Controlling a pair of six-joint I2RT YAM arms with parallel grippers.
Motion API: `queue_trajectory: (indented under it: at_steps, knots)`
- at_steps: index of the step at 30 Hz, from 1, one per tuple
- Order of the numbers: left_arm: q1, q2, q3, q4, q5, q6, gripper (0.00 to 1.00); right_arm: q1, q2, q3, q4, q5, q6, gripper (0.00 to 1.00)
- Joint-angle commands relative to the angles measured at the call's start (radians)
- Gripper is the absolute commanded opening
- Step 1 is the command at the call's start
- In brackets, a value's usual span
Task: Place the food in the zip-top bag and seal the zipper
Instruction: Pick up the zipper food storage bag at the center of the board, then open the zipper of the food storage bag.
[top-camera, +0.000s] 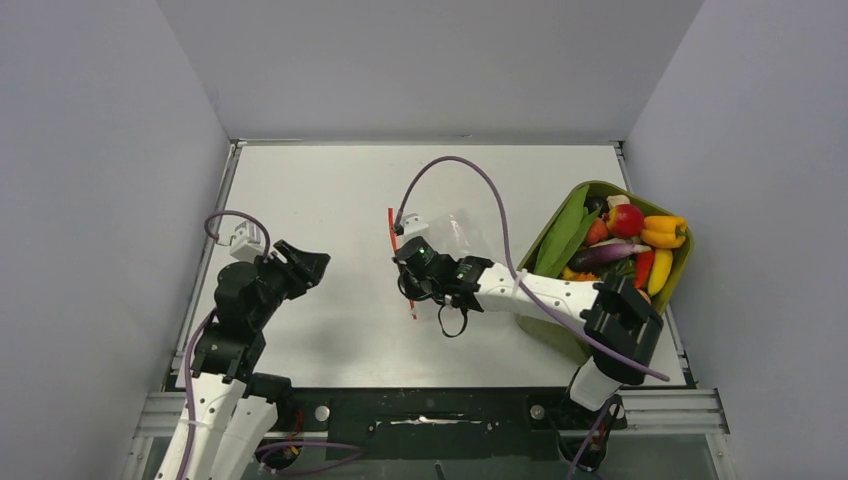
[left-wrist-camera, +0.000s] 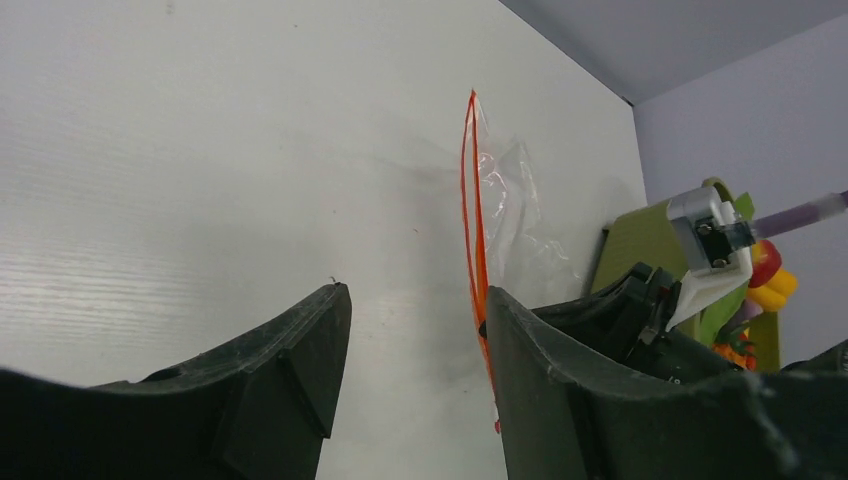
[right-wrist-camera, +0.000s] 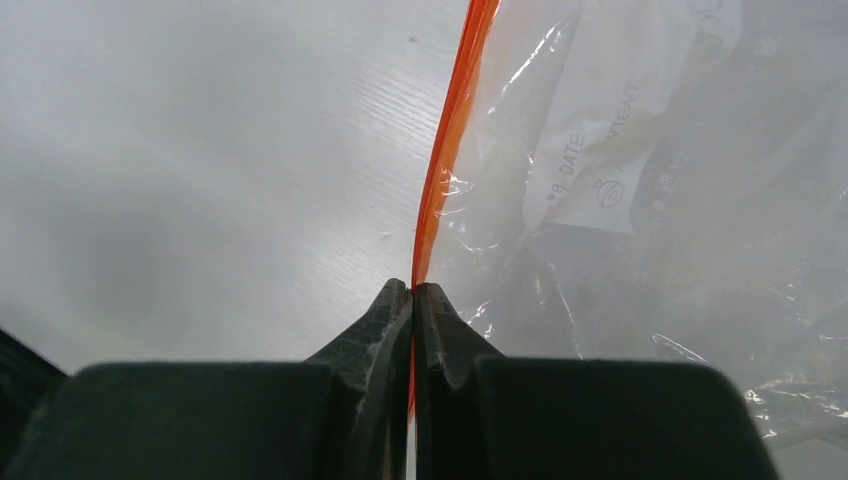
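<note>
The clear zip-top bag (top-camera: 452, 232) is held by its zipper mid-table, and nothing shows inside it. Its orange-red zipper (top-camera: 397, 245) runs along its left edge. My right gripper (top-camera: 408, 285) is shut on the near part of the zipper (right-wrist-camera: 445, 150), the strip pinched between the fingertips (right-wrist-camera: 395, 305). The bag's film (right-wrist-camera: 660, 230) spreads to the right with a white label. My left gripper (top-camera: 305, 262) hovers at the table's left, open and holding nothing (left-wrist-camera: 418, 295), pointing towards the zipper (left-wrist-camera: 474, 200). The food (top-camera: 625, 235) sits piled in the green tub.
The olive-green tub (top-camera: 685, 262) stands tilted at the right edge of the table, beside the right arm's elbow. A purple cable (top-camera: 470, 170) arches over the bag. Grey walls close in the table on the left, right and back.
</note>
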Motion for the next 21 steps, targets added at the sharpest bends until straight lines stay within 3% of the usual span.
queue_trajectory:
  at_steps: [1, 8, 16, 21]
  knots:
    - [-0.004, 0.040, -0.004, 0.154, 0.168, -0.071, 0.50, -0.008, -0.115, -0.060, 0.177, -0.128, 0.010, 0.00]
    - [-0.004, 0.083, -0.094, 0.380, 0.349, -0.207, 0.46, -0.014, -0.210, -0.147, 0.324, -0.239, 0.033, 0.00]
    - [-0.005, 0.115, -0.178, 0.477, 0.366, -0.249, 0.36, -0.015, -0.239, -0.178, 0.411, -0.313, 0.064, 0.00]
    - [-0.005, 0.145, -0.216, 0.552, 0.385, -0.288, 0.36, -0.014, -0.247, -0.186, 0.435, -0.343, 0.075, 0.00]
